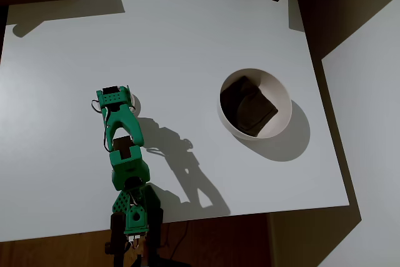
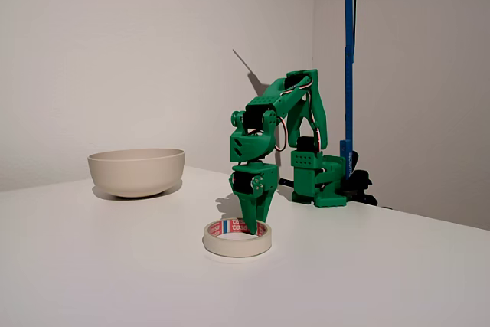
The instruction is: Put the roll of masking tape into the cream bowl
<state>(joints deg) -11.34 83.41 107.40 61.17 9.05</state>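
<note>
Your roll of masking tape [image 2: 236,238], a cream-white ring with a red label mark, lies flat on the table toward its left edge in the overhead view. Your cream bowl [image 1: 283,102] stands upright toward the right edge, a dark patch inside.

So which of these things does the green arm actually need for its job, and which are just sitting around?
Needed:
- tape roll, flat on the table, with the tool reaching down into its hole
- cream bowl, standing apart, a dark patch inside

Just there:
- white table
- blue pole behind the arm
</note>
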